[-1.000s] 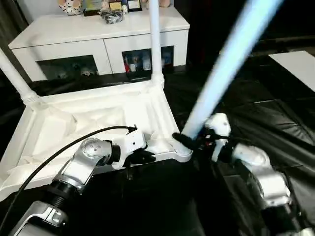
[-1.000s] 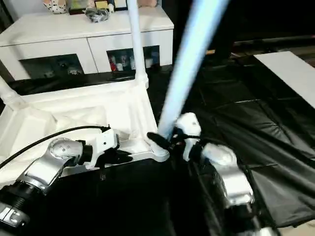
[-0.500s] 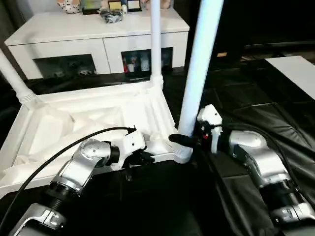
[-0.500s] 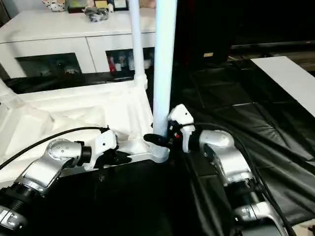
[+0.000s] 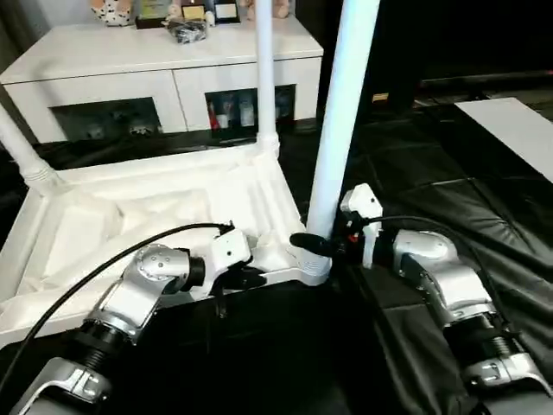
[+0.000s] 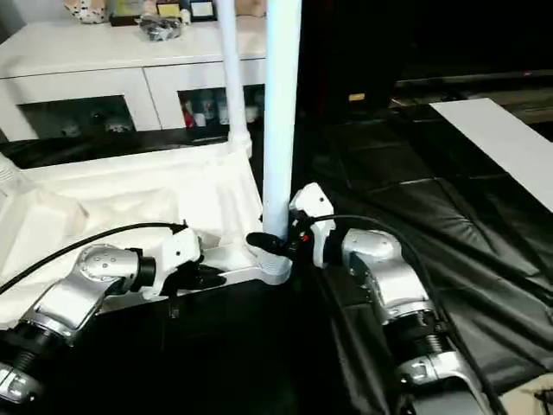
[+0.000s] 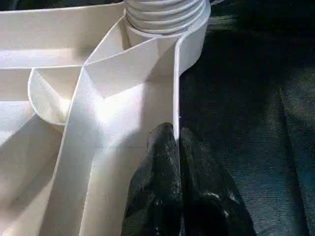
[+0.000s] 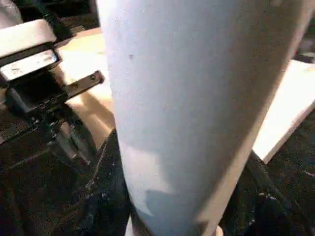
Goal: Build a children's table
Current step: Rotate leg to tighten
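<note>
The small all-white plastic table top (image 5: 147,216) lies ribbed side up on black sheeting (image 5: 484,199), white glass-door cabinet (image 5: 164,78) close behind, open floor off to the right. Left gripper (image 5: 246,278) is pinched onto the near rim. Right gripper (image 5: 313,245) clamps the long white tapered leg (image 5: 341,112), upright in the near corner socket.

A white cabinet (image 5: 164,52) stands at the back, its top carrying small trinkets (image 5: 194,15) along the far edge: a spotted figure at the left end, framed cards and a dark tangled object nearer the middle. Behind its glass doors (image 5: 246,108) sit small colourful items. Black sheeting (image 5: 449,190) covers the floor, creased and glossy. A white board (image 5: 518,125) lies flat at the sheeting's right edge.
</note>
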You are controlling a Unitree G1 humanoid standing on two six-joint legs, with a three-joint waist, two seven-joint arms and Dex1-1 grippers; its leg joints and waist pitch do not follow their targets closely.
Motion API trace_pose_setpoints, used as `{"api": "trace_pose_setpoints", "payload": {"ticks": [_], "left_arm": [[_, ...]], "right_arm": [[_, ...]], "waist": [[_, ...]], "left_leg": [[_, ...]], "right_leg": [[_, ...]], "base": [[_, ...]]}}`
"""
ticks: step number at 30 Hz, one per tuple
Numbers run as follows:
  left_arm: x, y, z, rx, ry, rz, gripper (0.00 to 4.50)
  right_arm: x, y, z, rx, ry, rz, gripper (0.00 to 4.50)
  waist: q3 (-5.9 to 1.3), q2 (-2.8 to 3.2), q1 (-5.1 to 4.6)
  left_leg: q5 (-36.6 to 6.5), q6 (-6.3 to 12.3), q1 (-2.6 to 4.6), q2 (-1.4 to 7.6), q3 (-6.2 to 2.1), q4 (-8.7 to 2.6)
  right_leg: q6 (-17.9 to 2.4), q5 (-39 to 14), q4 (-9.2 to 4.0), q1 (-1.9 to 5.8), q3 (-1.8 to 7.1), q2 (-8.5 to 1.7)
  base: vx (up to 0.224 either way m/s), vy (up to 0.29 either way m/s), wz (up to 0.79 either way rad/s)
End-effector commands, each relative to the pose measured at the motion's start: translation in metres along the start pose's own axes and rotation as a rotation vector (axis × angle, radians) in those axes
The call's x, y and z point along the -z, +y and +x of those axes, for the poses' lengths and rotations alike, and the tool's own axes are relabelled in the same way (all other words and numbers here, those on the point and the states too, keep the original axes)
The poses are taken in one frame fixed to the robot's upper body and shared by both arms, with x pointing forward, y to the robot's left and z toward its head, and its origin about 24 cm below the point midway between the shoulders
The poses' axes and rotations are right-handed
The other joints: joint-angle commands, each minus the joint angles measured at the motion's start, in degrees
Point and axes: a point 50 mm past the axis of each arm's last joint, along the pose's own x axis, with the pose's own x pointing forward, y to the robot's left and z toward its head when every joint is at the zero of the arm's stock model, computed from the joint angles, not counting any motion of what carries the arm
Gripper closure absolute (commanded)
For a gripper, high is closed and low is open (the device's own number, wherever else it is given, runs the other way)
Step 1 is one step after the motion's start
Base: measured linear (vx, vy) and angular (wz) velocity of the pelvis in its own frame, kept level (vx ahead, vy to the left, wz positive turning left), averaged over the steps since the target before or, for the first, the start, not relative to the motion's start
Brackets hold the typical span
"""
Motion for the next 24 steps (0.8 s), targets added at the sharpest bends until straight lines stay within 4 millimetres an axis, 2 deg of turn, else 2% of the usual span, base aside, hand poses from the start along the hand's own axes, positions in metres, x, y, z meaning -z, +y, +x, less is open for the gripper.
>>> {"api": "trace_pose_setpoints", "payload": {"ticks": [1, 3, 6, 7, 8, 9, 11, 12, 13, 14, 15, 16, 17, 18, 20, 21, 24], "left_arm": [[0.002, 0.014, -0.006, -0.111, 0.042, -0.011, 4.50], [0.002, 0.014, -0.004, -0.126, 0.047, -0.025, 4.50], [-0.004, 0.013, 0.012, -0.178, 0.046, -0.107, 4.50], [-0.010, 0.011, 0.023, -0.203, 0.035, -0.156, 4.50], [-0.012, 0.011, 0.026, -0.213, 0.032, -0.169, 4.50], [-0.022, 0.010, 0.042, -0.253, 0.032, -0.228, 4.50], [-0.033, 0.007, 0.057, -0.287, 0.047, -0.261, 4.50], [-0.034, 0.007, 0.059, -0.291, 0.049, -0.263, 4.50], [-0.043, 0.005, 0.068, -0.310, 0.060, -0.259, 4.50], [-0.049, 0.004, 0.073, -0.323, 0.061, -0.257, 4.50], [-0.053, 0.004, 0.076, -0.332, 0.061, -0.256, 4.50], [-0.057, 0.004, 0.078, -0.341, 0.059, -0.255, 4.50], [-0.059, 0.003, 0.079, -0.346, 0.058, -0.256, 4.50], [-0.060, 0.003, 0.079, -0.356, 0.066, -0.262, 4.50], [-0.058, 0.003, 0.078, -0.370, 0.078, -0.272, 4.50], [-0.055, 0.004, 0.077, -0.381, 0.089, -0.278, 4.50], [-0.051, 0.008, 0.073, -0.414, 0.107, -0.283, 4.50]], "right_arm": [[0.062, 0.000, -0.007, 0.168, 0.246, 0.145, 2.66], [0.063, -0.001, -0.005, 0.203, 0.245, 0.144, 2.66], [0.064, -0.001, 0.005, 0.319, 0.257, 0.141, 2.66], [0.066, -0.001, 0.012, 0.390, 0.268, 0.155, 2.66], [0.067, -0.001, 0.014, 0.412, 0.273, 0.158, 2.66], [0.068, -0.003, 0.022, 0.514, 0.295, 0.175, 2.66], [0.068, -0.005, 0.031, 0.606, 0.305, 0.199, 2.66], [0.068, -0.005, 0.032, 0.616, 0.305, 0.202, 2.66], [0.066, -0.005, 0.039, 0.665, 0.301, 0.226, 2.66], [0.064, -0.005, 0.042, 0.701, 0.296, 0.247, 2.66], [0.063, -0.005, 0.045, 0.725, 0.293, 0.265, 2.66], [0.062, -0.006, 0.047, 0.752, 0.288, 0.290, 2.66], [0.062, -0.006, 0.048, 0.768, 0.285, 0.305, 2.66], [0.060, -0.007, 0.050, 0.789, 0.279, 0.293, 2.66], [0.058, -0.008, 0.051, 0.808, 0.271, 0.292, 2.66], [0.056, -0.009, 0.052, 0.815, 0.263, 0.291, 2.66], [0.053, -0.009, 0.055, 0.817, 0.254, 0.275, 2.66]], "waist": [[-0.94, 0.26, 0.15], [-0.89, 0.24, 0.07], [-0.75, 0.35, 0.08], [-0.81, 0.62, -0.04], [-0.83, 0.55, -0.12], [-0.78, 0.40, -0.29], [-0.72, 0.60, -0.37], [-0.80, 0.75, -0.49], [-0.63, 0.57, -0.61], [-0.60, 0.52, -0.57], [-0.72, 0.54, -0.54], [-0.81, 0.42, -0.42], [-0.82, 0.46, -0.43], [-0.87, 0.20, -0.30], [-0.97, 0.26, -0.19], [-0.97, 0.07, -0.20], [-0.99, 0.18, -0.18]], "left_leg": [[-24.04, -2.35, -0.26, 3.66, -2.38, -5.98], [-25.44, -2.70, -0.14, 3.68, -2.65, -6.09], [-27.51, -3.28, 0.47, 3.64, -2.62, -6.15], [-27.26, -3.67, 0.33, 3.74, -2.71, -6.33], [-27.35, -3.80, 0.27, 3.72, -2.73, -6.41], [-27.88, -4.02, 0.17, 3.63, -2.77, -6.49], [-29.79, -4.13, 0.94, 3.35, -2.69, -6.34], [-30.97, -3.95, 1.39, 3.28, -2.69, -6.29], [-31.66, -3.59, 0.87, 3.26, -2.90, -6.65], [-32.13, -3.49, 0.94, 3.21, -2.88, -6.66], [-32.73, -3.26, 1.34, 3.12, -2.77, -6.62], [-32.49, -2.93, 1.33, 3.11, -2.74, -6.60], [-32.28, -2.89, 1.21, 3.10, -2.71, -6.62], [-31.79, -2.59, 1.13, 3.03, -2.61, -6.63], [-30.92, -2.46, 0.94, 3.12, -2.56, -6.61], [-30.56, -2.22, 0.74, 3.07, -2.54, -6.68], [-29.89, -2.05, 0.75, 3.11, -2.41, -6.71]], "right_leg": [[-10.31, -26.26, -5.77, 0.53, 2.37, -4.79], [-9.14, -28.93, -6.01, 0.43, 2.32, -4.86], [-8.15, -31.12, -6.48, -0.22, 2.29, -4.73], [-8.39, -29.66, -6.36, -0.09, 2.27, -4.78], [-8.45, -28.94, -6.39, -0.02, 2.14, -4.69], [-8.54, -28.13, -6.26, -0.06, 2.03, -4.51], [-8.29, -29.57, -6.79, -0.55, 1.89, -4.52], [-8.21, -28.67, -7.09, -0.58, 1.71, -4.43], [-7.67, -28.28, -7.20, -0.12, 1.49, -4.41], [-7.35, -28.51, -7.32, -0.25, 1.45, -4.38], [-7.18, -28.32, -7.50, -0.53, 1.45, -4.33], [-7.21, -27.50, -7.56, -0.56, 1.53, -4.41], [-7.23, -27.10, -7.53, -0.49, 1.57, -4.45], [-7.06, -26.60, -7.63, -0.44, 1.52, -4.40], [-7.41, -25.48, -7.44, -0.44, 1.72, -4.63], [-7.40, -25.25, -7.42, -0.28, 1.69, -4.56], [-7.79, -23.86, -7.37, -0.36, 1.75, -4.48]], "base": [[0.000, 0.000, 0.00], [0.000, 0.000, 0.00], [0.000, 0.000, 0.00], [0.000, 0.000, 0.00], [0.000, 0.000, 0.00], [0.000, 0.000, 0.00], [0.000, 0.000, 0.00], [0.000, 0.000, 0.00], [0.000, 0.000, 0.00], [0.000, 0.000, 0.00], [0.000, 0.000, 0.00], [0.000, 0.000, 0.00], [0.000, 0.000, 0.00], [0.000, 0.000, 0.00], [0.000, 0.000, 0.00], [0.000, 0.000, 0.00], [0.000, 0.000, 0.00]]}}
